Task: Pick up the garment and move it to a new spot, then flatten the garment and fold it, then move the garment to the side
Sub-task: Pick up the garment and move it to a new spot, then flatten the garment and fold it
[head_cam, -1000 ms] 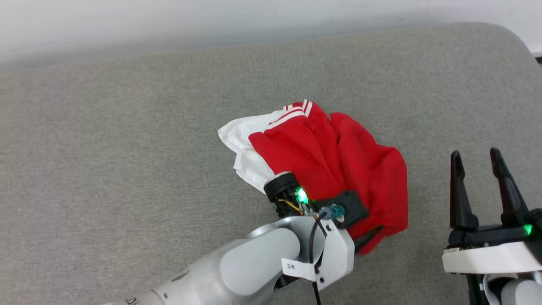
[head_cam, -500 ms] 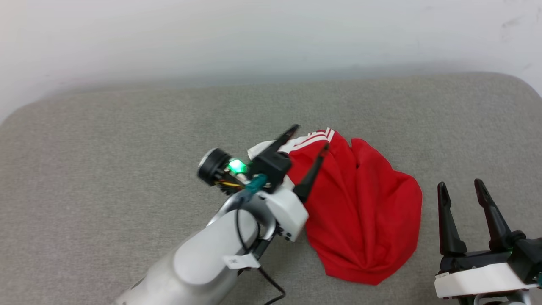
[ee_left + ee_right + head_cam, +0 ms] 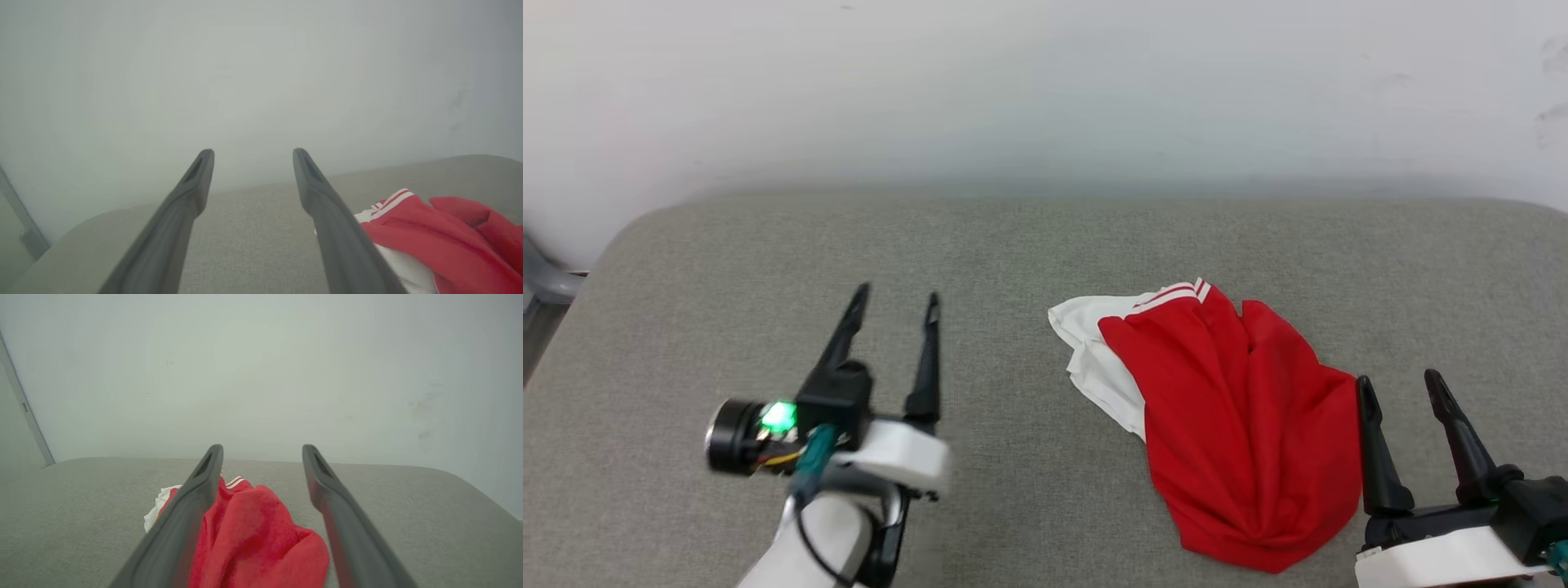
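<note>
The crumpled red T-shirt lies toward the bench's front right, clear of the splayed, empty right gripper. The left gripper, likewise splayed and empty, stands well apart.

You see soft matt cloth on the shirt, coarse woven fabric on the cushion, smooth matt plastic fingers.
</note>
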Robot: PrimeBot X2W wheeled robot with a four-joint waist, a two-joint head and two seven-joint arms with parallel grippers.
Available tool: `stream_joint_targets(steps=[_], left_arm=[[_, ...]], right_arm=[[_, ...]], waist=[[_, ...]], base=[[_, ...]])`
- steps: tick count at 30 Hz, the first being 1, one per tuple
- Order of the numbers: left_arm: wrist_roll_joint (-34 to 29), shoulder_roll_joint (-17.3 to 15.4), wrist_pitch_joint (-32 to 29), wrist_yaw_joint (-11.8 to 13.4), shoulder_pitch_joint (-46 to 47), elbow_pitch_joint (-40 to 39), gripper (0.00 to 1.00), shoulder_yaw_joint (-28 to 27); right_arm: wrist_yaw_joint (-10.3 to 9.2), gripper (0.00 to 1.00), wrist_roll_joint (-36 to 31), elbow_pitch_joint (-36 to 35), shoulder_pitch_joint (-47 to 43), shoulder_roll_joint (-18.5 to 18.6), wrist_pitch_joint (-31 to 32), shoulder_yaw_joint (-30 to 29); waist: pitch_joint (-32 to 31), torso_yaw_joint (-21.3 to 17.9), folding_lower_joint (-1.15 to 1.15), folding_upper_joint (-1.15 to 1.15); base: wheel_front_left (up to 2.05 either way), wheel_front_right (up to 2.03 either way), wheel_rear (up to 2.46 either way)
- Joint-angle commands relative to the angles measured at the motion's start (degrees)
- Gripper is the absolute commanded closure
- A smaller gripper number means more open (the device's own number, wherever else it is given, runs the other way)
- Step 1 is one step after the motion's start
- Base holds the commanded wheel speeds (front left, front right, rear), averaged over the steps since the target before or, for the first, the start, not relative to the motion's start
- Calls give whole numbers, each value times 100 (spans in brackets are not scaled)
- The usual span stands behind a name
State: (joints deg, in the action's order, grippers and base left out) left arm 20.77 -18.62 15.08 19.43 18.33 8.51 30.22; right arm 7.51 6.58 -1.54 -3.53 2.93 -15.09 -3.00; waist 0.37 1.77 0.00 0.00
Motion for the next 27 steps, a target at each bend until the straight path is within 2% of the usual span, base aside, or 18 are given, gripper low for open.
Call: stream_joint_targets(steps=[1, 5, 11, 27], left_arm=[[-36, 6, 13, 18, -118, -50, 0, -65], [-233, 52, 13, -46, -693, -276, 0, -601], [-540, 293, 13, -294, -1378, -461, 0, -1146], [-1223, 959, 14, -1098, -2153, -416, 0, -1940]], right_arm=[[-4, 0, -2, 4, -51, -9, -12, -1], [-4, 0, 22, 7, -103, -10, -12, 1], [-4, 0, 58, 58, -166, -9, -12, 32], [-4, 0, 233, 234, -452, -9, -12, 122]], waist=[[-20, 24, 0, 0], [-74, 71, 0, 0], [-143, 78, 0, 0], [-246, 7, 0, 0]], base=[[0, 0, 0], [0, 0, 0], [0, 0, 0], [0, 0, 0]])
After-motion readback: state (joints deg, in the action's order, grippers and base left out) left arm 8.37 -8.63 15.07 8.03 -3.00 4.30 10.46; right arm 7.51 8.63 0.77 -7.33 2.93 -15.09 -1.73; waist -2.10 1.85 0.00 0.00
